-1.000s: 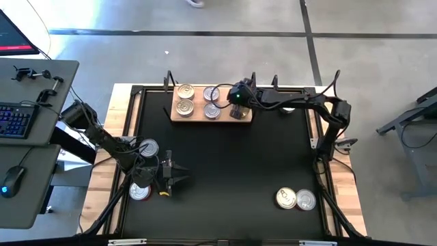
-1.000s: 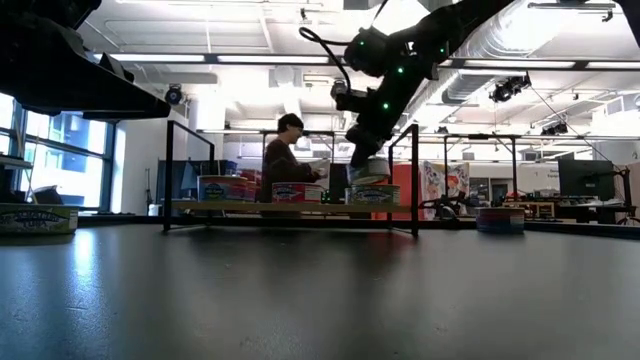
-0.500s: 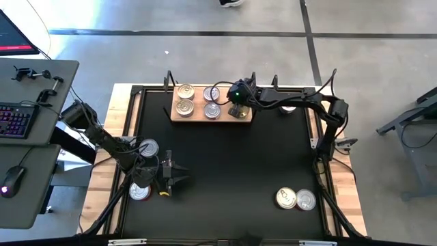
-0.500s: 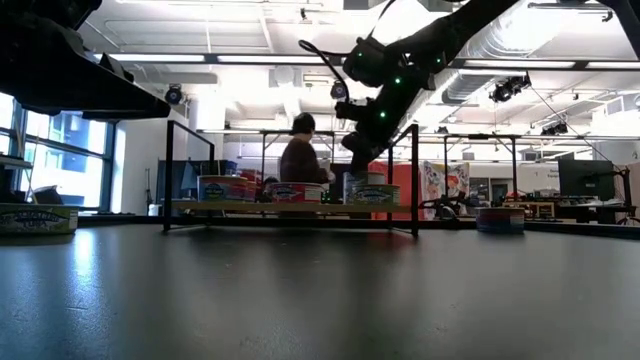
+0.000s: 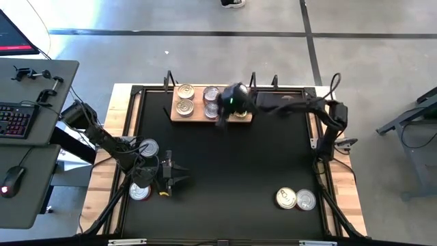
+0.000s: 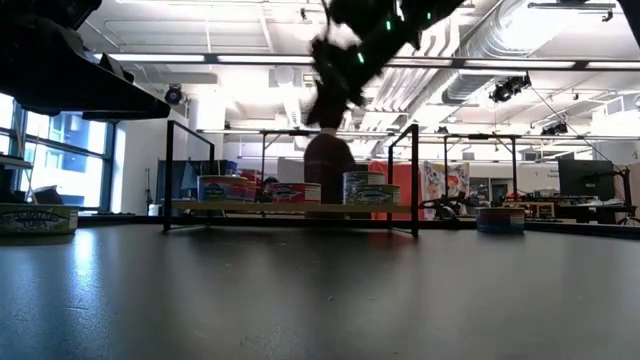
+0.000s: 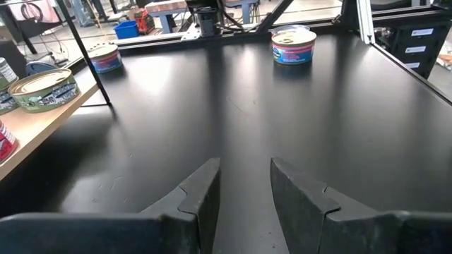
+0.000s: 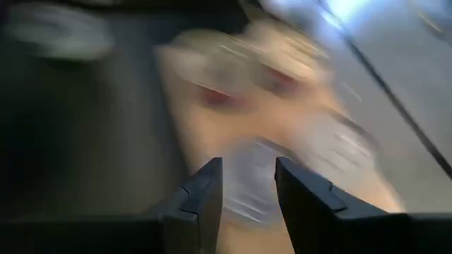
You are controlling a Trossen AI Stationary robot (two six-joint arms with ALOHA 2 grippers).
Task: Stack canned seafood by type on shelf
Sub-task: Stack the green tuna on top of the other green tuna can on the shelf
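Observation:
The shelf (image 5: 198, 116) is a wooden board at the far edge of the black mat. Several tins of canned seafood rest on it by their bases (image 5: 185, 106), (image 5: 211, 93). At its right end two tins stand stacked (image 6: 367, 187). My right gripper (image 8: 247, 190) is open and hangs blurred above the shelf (image 6: 335, 60), with nothing between its fingers. My left gripper (image 7: 245, 187) is open and waits low over the mat at the near left (image 5: 181, 179), also with nothing in it.
Loose tins lie on the mat: two at the near right (image 5: 286, 198), (image 5: 305, 199), and two by the left arm (image 5: 147, 147), (image 5: 140, 192). Thin black posts (image 6: 167, 175), (image 6: 414, 178) rise at the shelf's ends. The middle of the mat (image 5: 232, 164) is bare.
My right gripper has come off the top tin of the stack at the shelf's right end, risen, and swung toward the table's left over the shelf. The stacked tins stay where they were. A person walks past behind the shelf.

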